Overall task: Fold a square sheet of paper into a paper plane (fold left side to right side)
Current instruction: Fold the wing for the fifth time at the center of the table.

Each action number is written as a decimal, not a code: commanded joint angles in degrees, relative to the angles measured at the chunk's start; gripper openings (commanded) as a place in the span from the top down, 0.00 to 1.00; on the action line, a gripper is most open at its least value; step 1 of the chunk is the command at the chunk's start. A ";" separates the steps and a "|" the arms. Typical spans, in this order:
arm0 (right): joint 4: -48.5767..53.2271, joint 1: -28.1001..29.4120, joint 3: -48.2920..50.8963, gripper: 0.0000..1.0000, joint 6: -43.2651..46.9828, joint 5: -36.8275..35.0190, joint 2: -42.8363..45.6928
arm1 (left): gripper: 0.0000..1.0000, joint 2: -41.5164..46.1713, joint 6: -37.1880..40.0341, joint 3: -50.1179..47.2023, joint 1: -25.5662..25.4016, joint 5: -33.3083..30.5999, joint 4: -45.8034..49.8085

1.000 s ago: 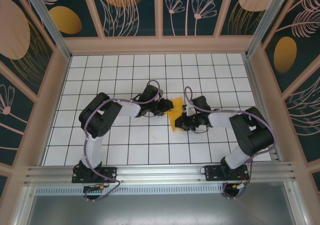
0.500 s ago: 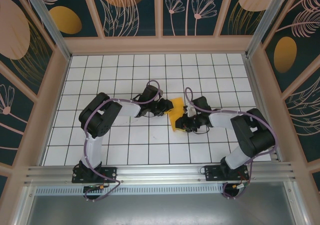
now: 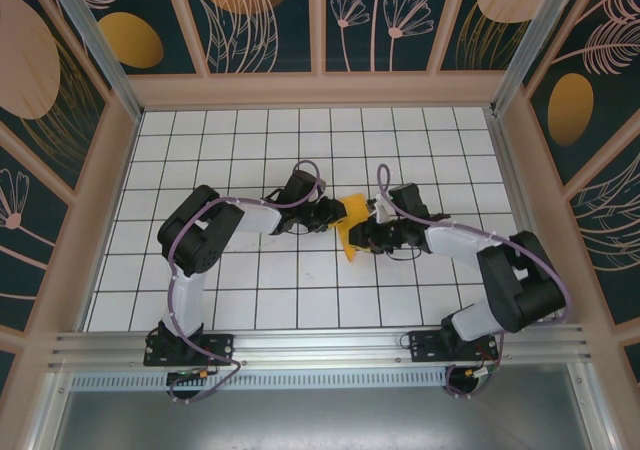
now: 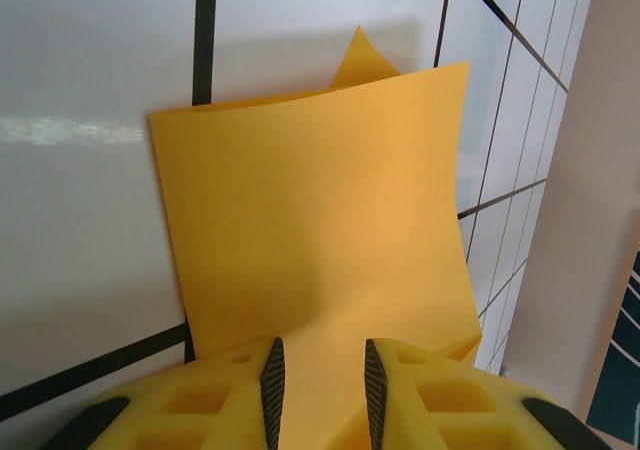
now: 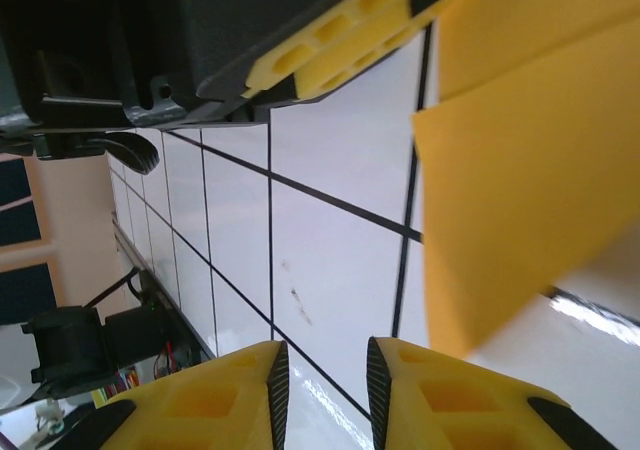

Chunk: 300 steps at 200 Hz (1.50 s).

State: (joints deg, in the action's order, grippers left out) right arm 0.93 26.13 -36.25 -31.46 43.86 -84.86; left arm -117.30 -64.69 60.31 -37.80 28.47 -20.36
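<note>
Worktop (image 3: 250, 290) from above: I have the square sheet of paper (image 3: 350, 228) lying near the middle of the white grid, folded over on itself, between the two arms' tips. Left end effector (image 3: 333, 215) sits at its left edge, right end effector (image 3: 364, 236) at its right edge. On the left wrist camera the sheet (image 4: 320, 220) spreads face-on beyond the fingertips, top layer bowed, a corner of the under layer poking past the far edge; jaws a little apart, nothing pinched, and I cannot tell whether the tips touch paper. On the right wrist camera the jaws stand parted over bare tile, gripping nothing, the sheet's corner just beside one finger (image 5: 450, 400)
</note>
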 commanded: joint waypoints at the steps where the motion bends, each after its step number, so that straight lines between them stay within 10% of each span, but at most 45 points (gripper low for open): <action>1: -3.65 1.18 -1.48 0.71 -1.32 0.97 -3.72 | 0.69 -1.50 1.40 -0.99 1.02 -3.10 3.74; 300: -1.01 4.90 2.72 0.70 -0.10 -1.79 -6.79 | 0.69 -1.45 1.70 -1.08 1.06 -3.16 3.64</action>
State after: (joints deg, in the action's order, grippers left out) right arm -1.08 30.61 -34.68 -31.99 42.02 -92.05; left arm -117.30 -64.66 60.31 -37.80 28.47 -20.36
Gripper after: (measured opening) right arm 0.303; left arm 0.310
